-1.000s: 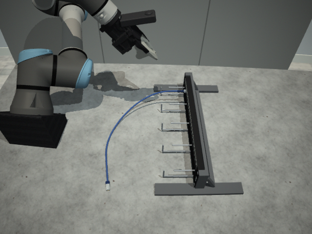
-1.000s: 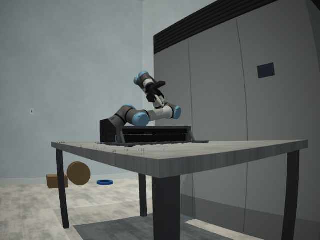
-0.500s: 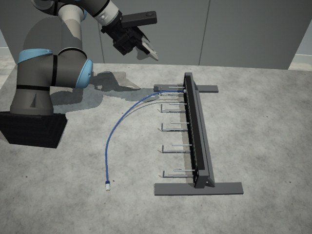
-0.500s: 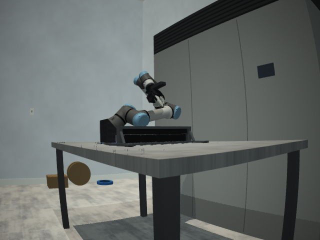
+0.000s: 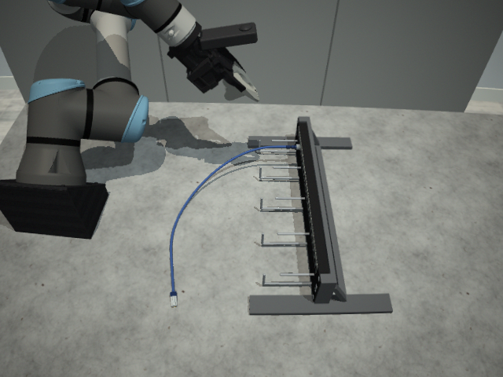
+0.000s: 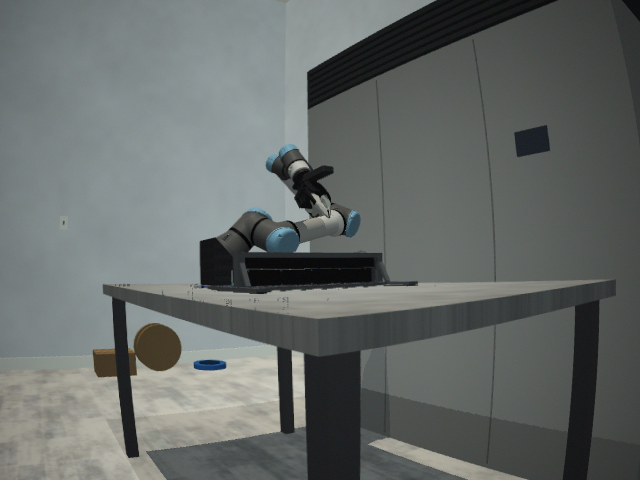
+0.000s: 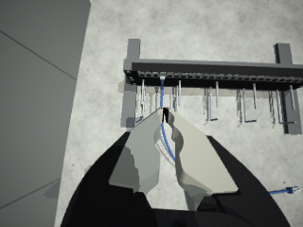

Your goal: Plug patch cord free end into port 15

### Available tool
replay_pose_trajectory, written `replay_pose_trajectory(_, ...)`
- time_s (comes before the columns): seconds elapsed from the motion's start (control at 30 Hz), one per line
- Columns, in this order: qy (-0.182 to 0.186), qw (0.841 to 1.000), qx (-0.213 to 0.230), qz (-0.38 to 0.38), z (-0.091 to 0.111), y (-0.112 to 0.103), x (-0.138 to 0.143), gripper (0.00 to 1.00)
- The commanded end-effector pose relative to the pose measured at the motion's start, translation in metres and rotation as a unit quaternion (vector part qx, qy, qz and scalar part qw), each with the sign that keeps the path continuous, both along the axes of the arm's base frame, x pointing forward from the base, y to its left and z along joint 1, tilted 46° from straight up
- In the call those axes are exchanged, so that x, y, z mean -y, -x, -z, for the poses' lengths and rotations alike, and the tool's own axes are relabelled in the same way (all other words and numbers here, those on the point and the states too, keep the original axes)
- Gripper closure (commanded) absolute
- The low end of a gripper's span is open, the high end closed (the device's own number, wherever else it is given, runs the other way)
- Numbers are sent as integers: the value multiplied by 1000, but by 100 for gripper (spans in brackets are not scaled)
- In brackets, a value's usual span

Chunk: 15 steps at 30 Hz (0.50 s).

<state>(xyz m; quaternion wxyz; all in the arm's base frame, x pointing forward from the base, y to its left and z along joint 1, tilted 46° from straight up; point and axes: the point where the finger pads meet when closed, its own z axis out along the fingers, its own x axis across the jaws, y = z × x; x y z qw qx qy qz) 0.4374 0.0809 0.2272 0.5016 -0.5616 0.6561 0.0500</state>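
Grey tabletop [image 5: 405,203] below my gripper [image 5: 252,92], jaws together on nothing (parked high). Free plug [image 5: 173,300] lies well below-left, cord [image 5: 182,206] slack; rack [image 5: 321,210] upright.

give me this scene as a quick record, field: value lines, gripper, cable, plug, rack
gripper: gripper shut, holding nothing, raised above the table's far edge
cable: blue patch cord, one end plugged into the rack near its far end, curving across the table
free plug: free plug lying on the table, apart from the rack and the gripper
rack: rack standing upright, ports facing the arm
cable hooks: metal hooks projecting from the port side
task state: plug not yet picked up
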Motion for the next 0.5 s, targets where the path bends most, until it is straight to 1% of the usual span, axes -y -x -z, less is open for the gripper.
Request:
replay_pose_trajectory(0.0,1,1000,0,1,2,-4,-3,100)
replay_pose_trajectory(0.47,1,1000,0,1,13,-17,-16,100)
